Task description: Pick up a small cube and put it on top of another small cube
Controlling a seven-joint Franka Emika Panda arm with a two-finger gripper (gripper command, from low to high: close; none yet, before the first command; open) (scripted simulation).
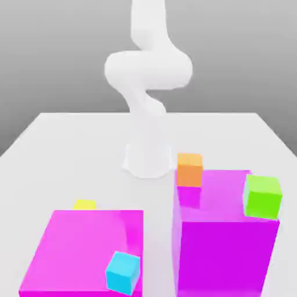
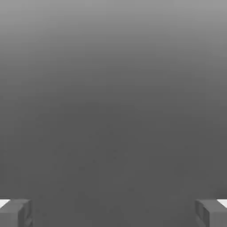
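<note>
Exterior view: a white robot arm (image 1: 148,87) is seen rising from its base at the centre of a pale worktop (image 1: 69,139), its upper part running out of the top of the frame. Two magenta blocks are placed in the lower half of the frame. The low magenta block (image 1: 81,246) occupies the lower left; a cyan cube (image 1: 123,271) rests on its top face near the lower right corner of that face. The tall magenta block (image 1: 223,232) occupies the lower right; a green cube (image 1: 262,197) sits at its upper right corner, and an orange cube (image 1: 189,169) sits at its upper left corner, just right of the arm's base. The small yellow cube (image 1: 84,204) is found on the worktop just behind the far edge of the low magenta block, toward the left of the frame, with only its upper part visible; it lies well apart from the orange and green cubes.

Hand view: the gripper (image 2: 113,212) is shown with its fingers (image 2: 15,213) spread wide apart at the two lower corners of the frame. Nothing is held between them.
</note>
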